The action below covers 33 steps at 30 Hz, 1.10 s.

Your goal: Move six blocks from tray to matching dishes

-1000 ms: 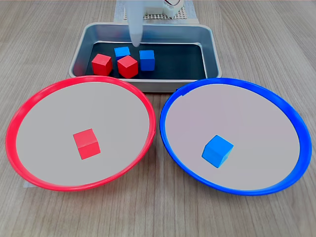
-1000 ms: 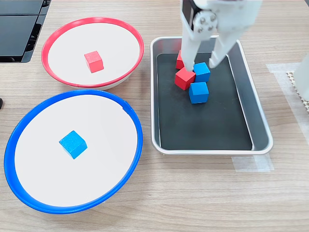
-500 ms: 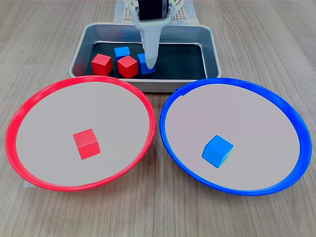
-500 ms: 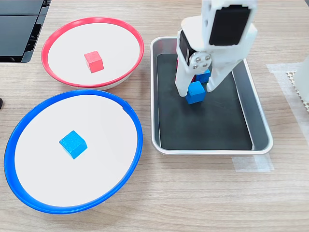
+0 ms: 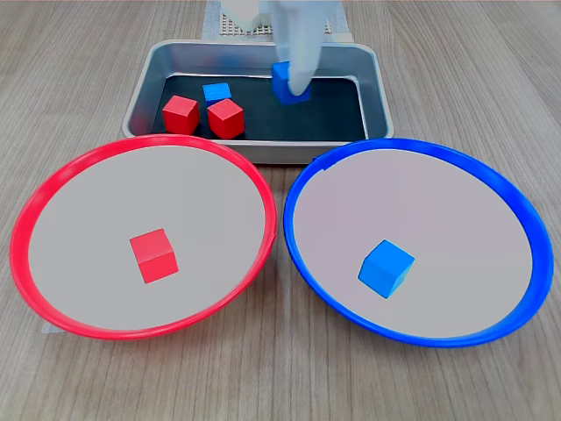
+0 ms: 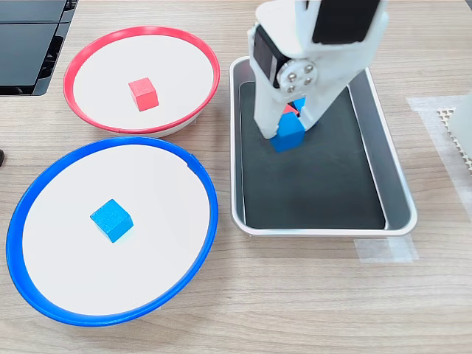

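Note:
My white gripper (image 5: 294,86) (image 6: 286,127) is shut on a blue block (image 5: 281,81) (image 6: 288,141) and holds it lifted above the black floor of the silver tray (image 5: 140,98) (image 6: 399,215). Two red blocks (image 5: 181,114) (image 5: 226,117) and one blue block (image 5: 216,91) lie at the left end of the tray in the first exterior view. In the second exterior view the arm mostly hides them. The red-rimmed dish (image 5: 53,189) (image 6: 140,31) holds one red block (image 5: 153,254) (image 6: 143,94). The blue-rimmed dish (image 5: 412,147) (image 6: 208,193) holds one blue block (image 5: 386,267) (image 6: 111,220).
Both dishes sit side by side on the wooden table in front of the tray. Black flat objects (image 6: 29,37) lie at the second exterior view's top left. Clear tape (image 6: 387,251) holds the tray's corner. A white mesh mat (image 6: 457,129) lies at the second exterior view's right.
The gripper came down over the blue block beside the red one, shut on it, and has lifted it, carrying it toward the first exterior view's right. The other blocks stay in place.

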Tool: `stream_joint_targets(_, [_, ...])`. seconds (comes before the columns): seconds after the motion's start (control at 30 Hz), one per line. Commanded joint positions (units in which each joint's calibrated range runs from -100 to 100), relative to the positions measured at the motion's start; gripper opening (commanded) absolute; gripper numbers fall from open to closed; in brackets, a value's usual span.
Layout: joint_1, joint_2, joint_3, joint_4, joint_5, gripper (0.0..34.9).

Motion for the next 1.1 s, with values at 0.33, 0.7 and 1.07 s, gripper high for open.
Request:
stream_joint_targets(0.33, [-9.92,18.8,-28.93,-12.51,-5.18,20.1])
stream_joint_targets(0.7, [10.22,-6.02,0.75,3.17,3.52,0.3])
stream_joint_targets(1.07, [25.28,-9.51,15.31,-3.68,18.12,9.2])
